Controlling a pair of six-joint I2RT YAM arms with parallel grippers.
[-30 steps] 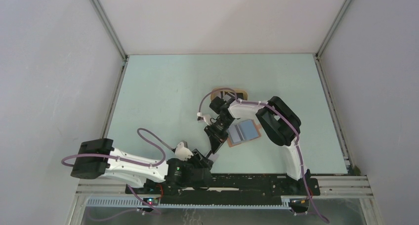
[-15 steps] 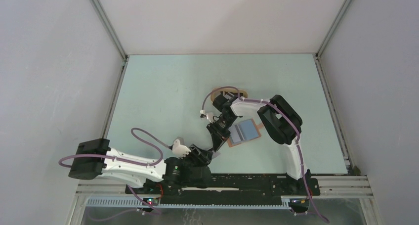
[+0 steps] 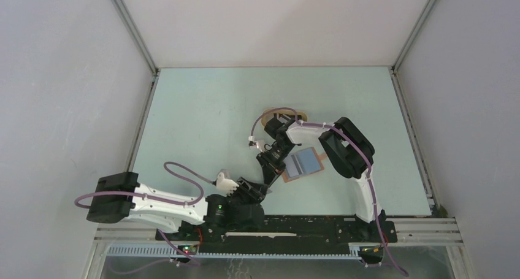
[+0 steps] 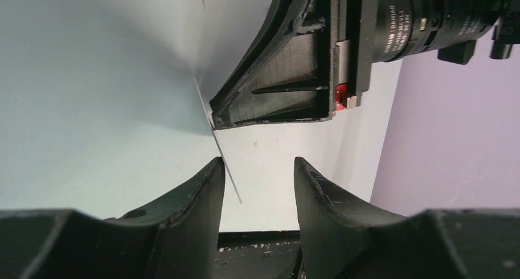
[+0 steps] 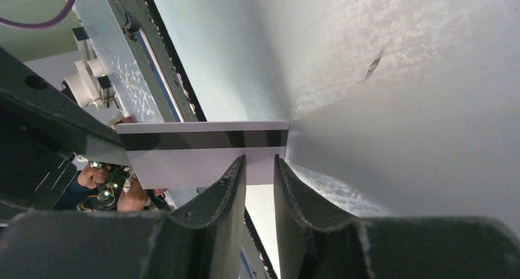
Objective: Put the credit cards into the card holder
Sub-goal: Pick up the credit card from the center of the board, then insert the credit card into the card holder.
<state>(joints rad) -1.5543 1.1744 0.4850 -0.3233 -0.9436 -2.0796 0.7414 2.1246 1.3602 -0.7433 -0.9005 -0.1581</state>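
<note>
A whitish credit card [image 5: 190, 150] with a dark stripe sits at the tips of my right gripper [image 5: 259, 159], its face toward that camera, the jaws narrowly apart at its right end. From above, the card [image 3: 268, 181] hangs down from the right gripper [image 3: 270, 168] toward the left gripper [image 3: 260, 192]. The left wrist view shows the card edge-on [image 4: 224, 159], reaching between the open left gripper [image 4: 257, 162] close to its left finger, with no contact seen. The card holder [image 3: 305, 162] lies open, blue pockets up, just right of the right gripper.
An oval beige tray [image 3: 288, 114] lies behind the right wrist, mostly hidden. The right gripper's finger [image 4: 282, 76] fills the top of the left wrist view. The two arms nearly meet close to the table's near edge [image 3: 306, 216].
The left gripper has crept up toward the hanging card and narrowed slightly. The right wrist shifted a little to the right with the card.
</note>
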